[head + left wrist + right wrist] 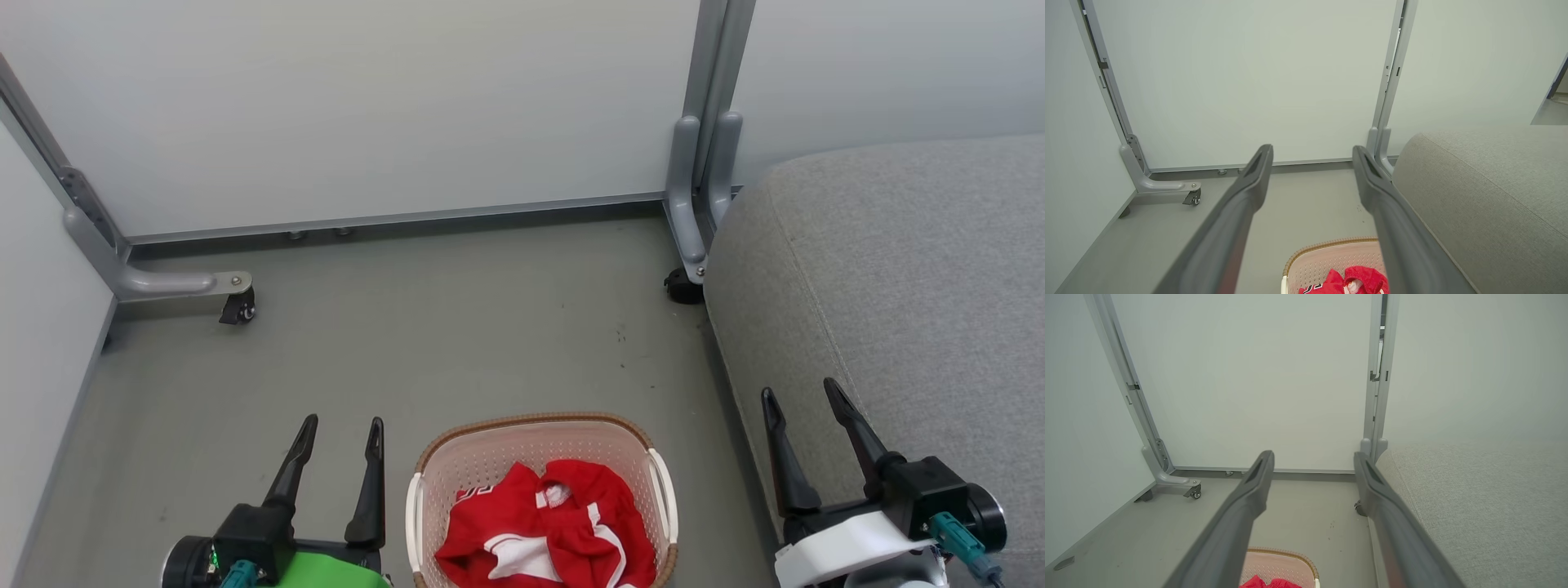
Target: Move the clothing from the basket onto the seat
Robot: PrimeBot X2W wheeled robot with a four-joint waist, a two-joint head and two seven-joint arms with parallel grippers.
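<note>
Head cam looking steeply down; wrist cams pointing forward, flatter (toward the partition (367, 106)), all sharing basket (531, 419) and seat (898, 269).

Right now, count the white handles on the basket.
2. The left handle sits on the basket's side facing the left gripper. The right handle is on the side facing the seat. The basket's near end is cropped, so another could be hidden.

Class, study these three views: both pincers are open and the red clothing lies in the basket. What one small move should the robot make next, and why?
Probably swing the left pincer rightward and down over the clothing. It is open, empty, and stands just beside the basket, nearer than the right pincer, which hangs by the edge of the seat.
</note>
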